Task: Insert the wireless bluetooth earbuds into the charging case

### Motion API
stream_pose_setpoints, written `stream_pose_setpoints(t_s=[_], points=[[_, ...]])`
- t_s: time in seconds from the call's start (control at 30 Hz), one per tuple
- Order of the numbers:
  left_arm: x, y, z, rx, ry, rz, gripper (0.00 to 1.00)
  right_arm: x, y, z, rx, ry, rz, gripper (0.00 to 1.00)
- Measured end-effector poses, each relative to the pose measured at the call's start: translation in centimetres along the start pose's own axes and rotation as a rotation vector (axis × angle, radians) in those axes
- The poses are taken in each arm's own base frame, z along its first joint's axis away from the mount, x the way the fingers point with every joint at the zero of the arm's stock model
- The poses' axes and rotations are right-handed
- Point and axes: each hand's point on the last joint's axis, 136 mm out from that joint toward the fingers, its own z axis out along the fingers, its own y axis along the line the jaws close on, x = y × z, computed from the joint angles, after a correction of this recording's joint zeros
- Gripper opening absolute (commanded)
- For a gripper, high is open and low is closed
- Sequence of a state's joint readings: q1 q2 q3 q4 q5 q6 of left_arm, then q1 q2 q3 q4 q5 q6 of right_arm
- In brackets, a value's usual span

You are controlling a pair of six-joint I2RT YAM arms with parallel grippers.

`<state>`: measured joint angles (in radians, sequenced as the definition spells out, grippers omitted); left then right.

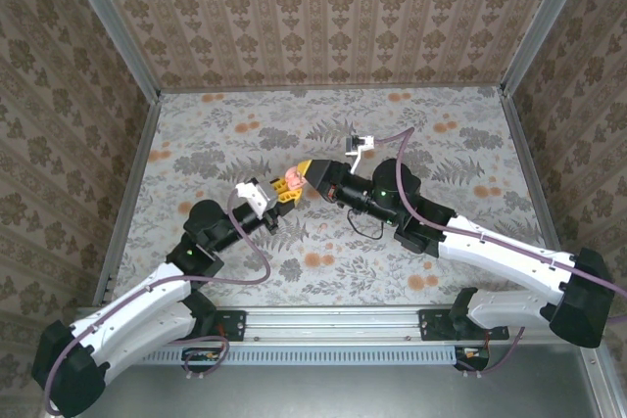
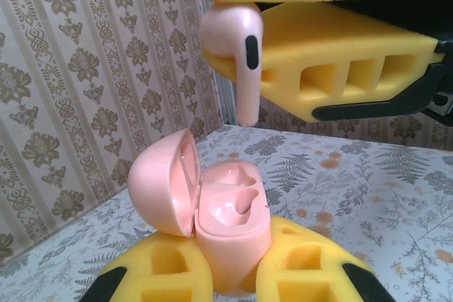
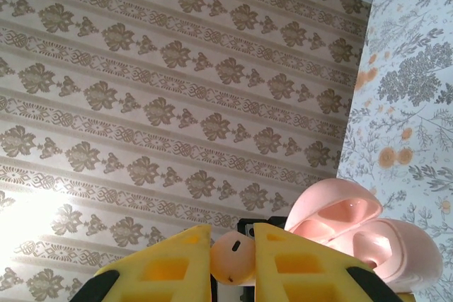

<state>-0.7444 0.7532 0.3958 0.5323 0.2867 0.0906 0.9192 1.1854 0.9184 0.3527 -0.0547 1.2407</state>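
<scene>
The step in hand is the insertion itself, done in the air above the tabletop (image 1: pixel 460 134). The left hand (image 2: pixel 230 274) is clamped shut on the pink charging case (image 2: pixel 233 210), held upright with its lid (image 2: pixel 159 182) swung open to one side. Both wells look empty in the left wrist view. The right hand (image 3: pixel 232 266) is nearly shut, pinching a pink earbud (image 2: pixel 241 40) by its head, stem pointing down, above the case and apart from it.

The next move likely calls for lining the stem up over one well, then lowering it straight in before letting go. A slight tilt could catch the stem on the rim.

The tabletop wears a grey floral cover with orange blotches. Damask wallpaper (image 1: pixel 323 17) lines the three walls, with metal posts (image 1: pixel 113 26) at the corners.
</scene>
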Motion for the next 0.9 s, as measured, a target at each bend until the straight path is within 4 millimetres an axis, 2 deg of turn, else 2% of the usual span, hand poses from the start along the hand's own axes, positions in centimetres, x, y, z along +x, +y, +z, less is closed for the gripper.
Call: stream_pose_setpoints(t_s=[0.27,0.77,0.9], points=[[-0.2,0.5,0.0,-0.037,-0.016,0.017,0.0,0.6,-1.8,0.7,0.026,-0.003,0.039,0.18],[-0.3,0.6,0.1,-0.055,-0.027,0.025,0.0,0.5,-2.5,0.8,0.043,-0.042,0.073,0.18],[-0.1,0.5,0.1,-0.052,-0.021,0.024,0.0,0.6,-2.9,0.6,0.069,-0.057,0.076,0.21]])
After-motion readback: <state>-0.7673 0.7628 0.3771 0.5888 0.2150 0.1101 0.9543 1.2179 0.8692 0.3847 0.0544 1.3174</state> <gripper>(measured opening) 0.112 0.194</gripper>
